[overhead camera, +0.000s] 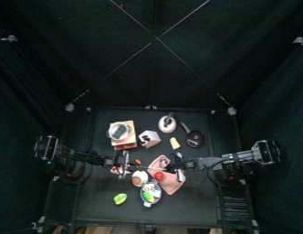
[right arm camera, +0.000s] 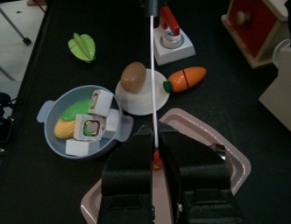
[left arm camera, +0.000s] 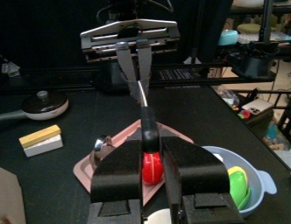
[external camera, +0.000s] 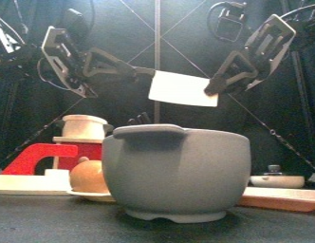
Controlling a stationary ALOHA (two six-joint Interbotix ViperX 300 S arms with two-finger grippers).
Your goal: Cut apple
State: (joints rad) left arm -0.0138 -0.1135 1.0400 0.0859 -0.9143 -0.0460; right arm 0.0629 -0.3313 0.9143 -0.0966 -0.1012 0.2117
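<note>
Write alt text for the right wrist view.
The right gripper holds a knife edge-on, its thin blade running away over a pink cutting board. Beyond lie a grey-blue bowl of toy food, a carrot and a green leaf-shaped piece on the black table.

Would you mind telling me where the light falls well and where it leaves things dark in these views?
Top view: the table is lit, the curtains around it black. Front view: the knife blade glares white; the grey bowl fills the foreground. Left wrist view: the apple shows red between dark jaws.
</note>
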